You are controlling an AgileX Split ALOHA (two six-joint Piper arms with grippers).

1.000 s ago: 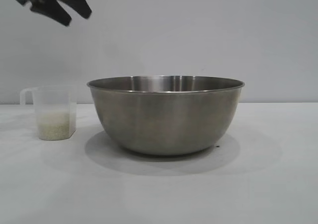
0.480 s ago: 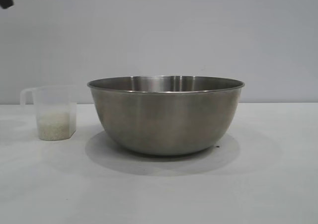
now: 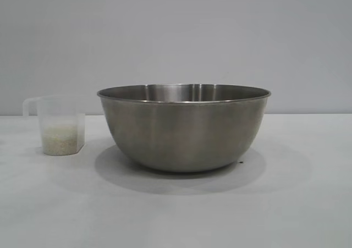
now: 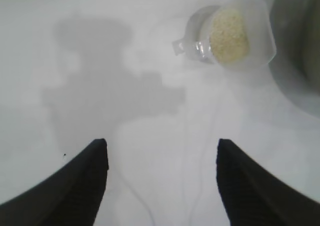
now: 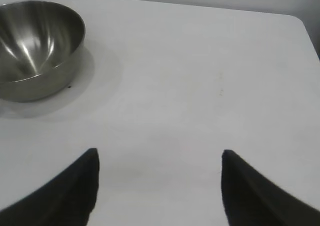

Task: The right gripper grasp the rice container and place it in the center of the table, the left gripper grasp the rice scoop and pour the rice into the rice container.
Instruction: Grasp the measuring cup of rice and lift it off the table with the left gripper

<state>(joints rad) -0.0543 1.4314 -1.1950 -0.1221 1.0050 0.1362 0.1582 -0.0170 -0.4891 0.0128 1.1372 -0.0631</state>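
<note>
The table [image 3: 308, 204] lay white and flat under everything. The rice container [image 3: 184, 127] stood upright at its middle, apparently already set there to receive the pour. Just beside the container stood the rice scoop [image 3: 58, 124], upright and apart from it, handle turned away, its rice [image 4: 229, 35] unpoured. The left gripper [image 4: 162, 186] hung above the table near the scoop, jaws spread wide and empty. The right gripper [image 5: 160, 188] waited well clear of the container, likewise spread and holding nothing.
</note>
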